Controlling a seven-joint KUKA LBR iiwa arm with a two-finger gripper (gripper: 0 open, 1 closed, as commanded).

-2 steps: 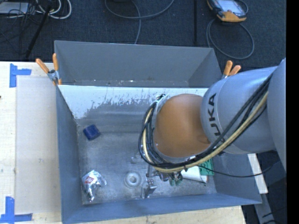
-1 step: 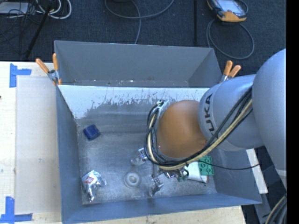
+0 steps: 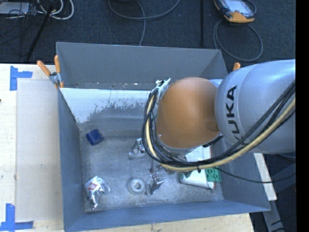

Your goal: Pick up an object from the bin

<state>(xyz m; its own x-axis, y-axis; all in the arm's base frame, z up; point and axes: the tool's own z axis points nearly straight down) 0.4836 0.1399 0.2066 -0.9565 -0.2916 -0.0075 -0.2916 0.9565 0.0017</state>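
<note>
- My pincer hangs low at 6 o'clock in the bin; I cannot tell if it is open or closed.
- A grey ring lies just at its 9 o'clock.

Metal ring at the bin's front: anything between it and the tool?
Nothing visible. The metal ring lies on bare floor close beside the tool; the crumpled foil and the white-green packet sit off to either side.
</note>
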